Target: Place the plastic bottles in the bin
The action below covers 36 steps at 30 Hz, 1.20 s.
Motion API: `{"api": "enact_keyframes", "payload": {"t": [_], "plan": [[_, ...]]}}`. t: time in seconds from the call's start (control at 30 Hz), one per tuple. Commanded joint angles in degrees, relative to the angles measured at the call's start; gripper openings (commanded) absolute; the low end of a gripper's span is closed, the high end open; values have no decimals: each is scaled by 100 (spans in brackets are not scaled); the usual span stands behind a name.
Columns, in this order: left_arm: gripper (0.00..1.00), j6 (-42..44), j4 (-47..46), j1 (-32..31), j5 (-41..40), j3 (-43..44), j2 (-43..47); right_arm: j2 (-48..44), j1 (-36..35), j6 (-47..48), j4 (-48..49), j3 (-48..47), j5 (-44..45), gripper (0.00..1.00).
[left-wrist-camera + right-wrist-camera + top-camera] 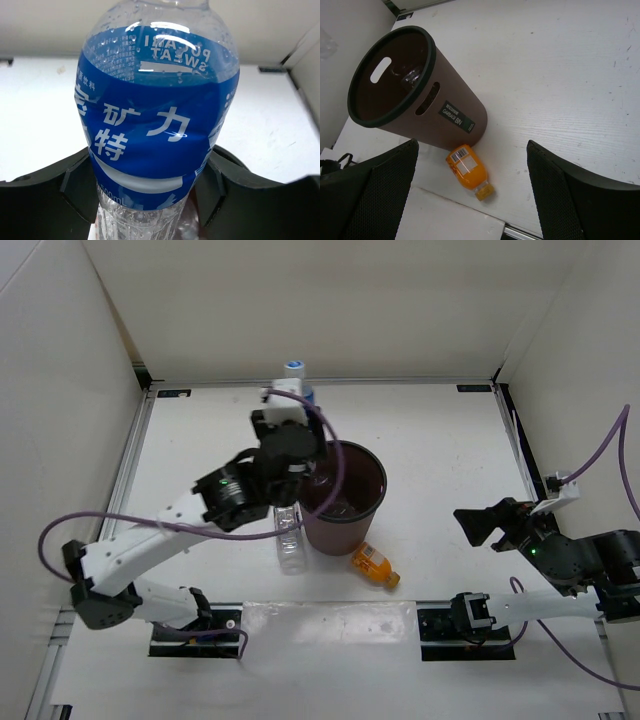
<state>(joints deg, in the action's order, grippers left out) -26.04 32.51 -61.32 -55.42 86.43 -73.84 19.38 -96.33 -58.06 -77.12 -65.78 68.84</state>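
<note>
One blue-labelled bottle (157, 145), one clear bottle (290, 550), one orange bottle (468, 171), one bin (470, 102).

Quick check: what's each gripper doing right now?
Left gripper: shut on the blue-label bottle.
Right gripper: open, holding nothing.

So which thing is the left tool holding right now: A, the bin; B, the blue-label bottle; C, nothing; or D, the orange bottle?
B: the left tool grips the blue-label bottle on both sides, while the orange bottle lies on the table beside the bin.
</note>
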Motion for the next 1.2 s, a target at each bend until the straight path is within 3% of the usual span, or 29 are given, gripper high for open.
{"api": "enact_keyframes", "payload": {"t": [0.0,0.17,0.4,0.5,0.6,0.87,1.07,1.17], "plan": [[61,1555,-983,-450,-698,251,-428,-65,-96,-38,-787,39,147,90],[68,2024,-1668,-785,-927,208,-894,-74,-114,-38,-778,30,156,90],[68,1552,-1547,-996,-1050,-109,-957,-57,-131,-47,-787,21,139,90],[71,1032,-1099,-1014,-1059,-231,-930,-57,-122,-39,-787,39,130,90],[81,777,-887,-1013,-1050,-303,-948,-57,-140,-38,-787,39,130,90],[84,399,-61,-1005,-1129,84,-1167,-57,-149,-30,-778,39,139,90],[100,-154,536,-1014,-1313,207,-1098,-66,-184,-30,-787,39,139,90],[100,-374,1054,-1014,-1480,295,-992,-66,-184,-30,-778,30,147,90]]}}
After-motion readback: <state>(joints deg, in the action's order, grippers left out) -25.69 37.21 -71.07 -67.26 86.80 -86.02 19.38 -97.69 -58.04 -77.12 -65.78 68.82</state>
